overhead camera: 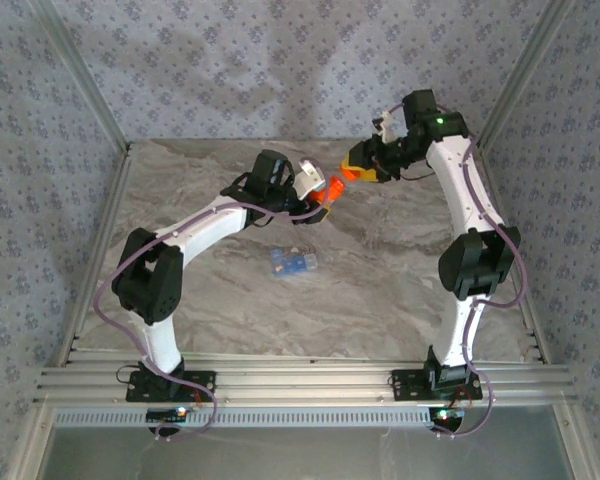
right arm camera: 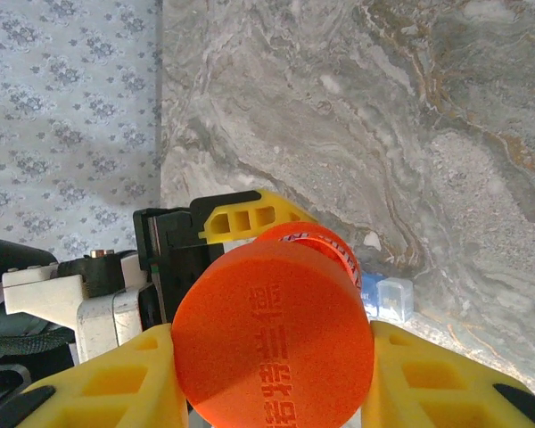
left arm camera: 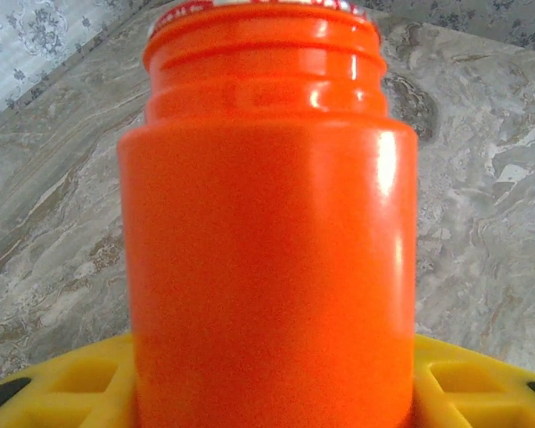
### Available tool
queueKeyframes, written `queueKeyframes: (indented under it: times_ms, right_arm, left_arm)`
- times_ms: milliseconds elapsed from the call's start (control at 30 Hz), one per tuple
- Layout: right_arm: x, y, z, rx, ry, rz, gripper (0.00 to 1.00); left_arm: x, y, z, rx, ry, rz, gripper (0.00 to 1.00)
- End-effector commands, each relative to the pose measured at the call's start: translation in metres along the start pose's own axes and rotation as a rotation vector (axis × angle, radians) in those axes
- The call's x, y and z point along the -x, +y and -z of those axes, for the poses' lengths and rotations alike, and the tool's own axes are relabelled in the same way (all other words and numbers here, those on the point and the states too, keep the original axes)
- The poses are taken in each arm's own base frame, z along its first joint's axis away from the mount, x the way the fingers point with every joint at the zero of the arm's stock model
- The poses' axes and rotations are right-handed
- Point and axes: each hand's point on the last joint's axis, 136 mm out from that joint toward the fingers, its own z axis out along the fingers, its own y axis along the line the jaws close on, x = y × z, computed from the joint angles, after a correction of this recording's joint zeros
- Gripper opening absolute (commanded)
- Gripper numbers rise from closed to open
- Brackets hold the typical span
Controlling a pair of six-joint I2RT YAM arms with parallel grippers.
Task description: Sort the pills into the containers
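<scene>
Orange bottle (left arm camera: pixel 267 223) sits clamped in my left hand (left arm camera: pixel 269 388); my right hand (right arm camera: pixel 272 383) grips its cap (right arm camera: pixel 272 330). Pale blue container (overhead camera: pixel 293 262) lies on the surface (overhead camera: pixel 380 290); I can't see any contents.

The orange bottle (left arm camera: pixel 267 250) runs off the left wrist view's bottom edge, hiding most of the yellow fingers (left arm camera: pixel 71 383); the cap (right arm camera: pixel 272 334) masks most of it in the right wrist view.
</scene>
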Motion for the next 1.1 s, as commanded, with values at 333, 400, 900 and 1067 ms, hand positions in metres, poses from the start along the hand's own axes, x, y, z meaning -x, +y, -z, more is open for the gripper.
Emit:
queueKeyframes:
  times_ms: [333, 400, 900, 1067]
  right_arm:
    - [-0.016, -0.008, -0.023, 0.043, 0.093, -0.024, 0.42]
    - [-0.018, -0.009, -0.025, 0.053, 0.109, -0.032, 0.42]
    - [-0.018, -0.006, -0.031, 0.116, 0.133, -0.041, 0.41]
    - [-0.016, 0.001, -0.033, 0.163, 0.138, -0.037, 0.41]
  left_arm:
    - [0.045, -0.005, 0.022, 0.016, -0.092, -0.073, 0.00]
    - [0.050, -0.006, 0.024, 0.018, -0.103, -0.080, 0.00]
    - [0.073, -0.017, 0.043, 0.014, -0.160, -0.123, 0.00]
    - [0.076, -0.020, 0.045, -0.002, -0.165, -0.134, 0.00]
